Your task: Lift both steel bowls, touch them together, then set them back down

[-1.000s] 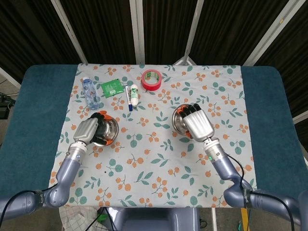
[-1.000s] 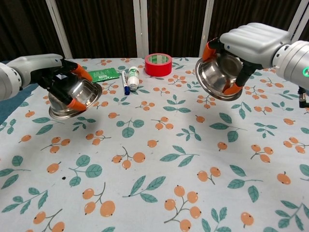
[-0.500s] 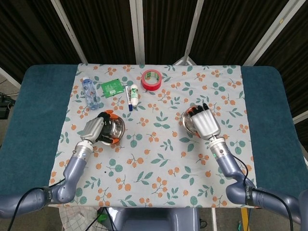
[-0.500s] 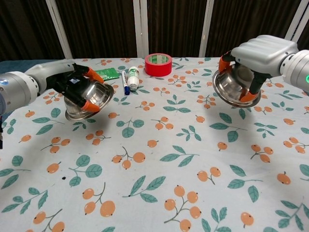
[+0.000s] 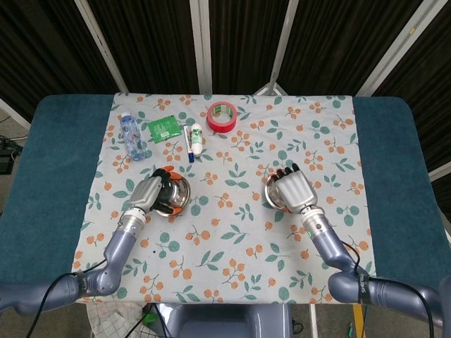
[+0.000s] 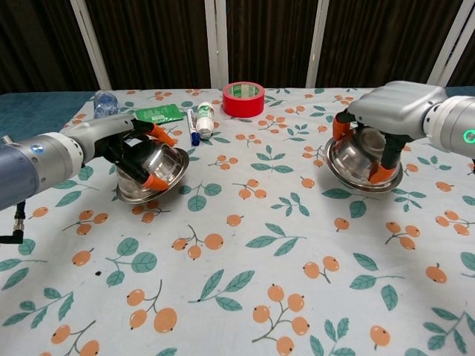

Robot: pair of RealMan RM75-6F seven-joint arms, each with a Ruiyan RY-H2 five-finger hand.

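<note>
Left hand (image 6: 137, 152): fingers wrapped over the rim of the left bowl (image 6: 152, 174), held tilted just above the cloth (image 6: 245, 245)
Right hand (image 6: 390, 111): clasps the right bowl (image 6: 364, 163) from above; bowl low over the cloth, contact not discernible
Spacing: bowls well apart, on either side of the desk (image 5: 56, 176)
Step in hand (judged): setting down; level each bowl first; lower until the rim rests flat; only then spread the fingers
Risk: a tilted release may let a bowl rock or roll
</note>
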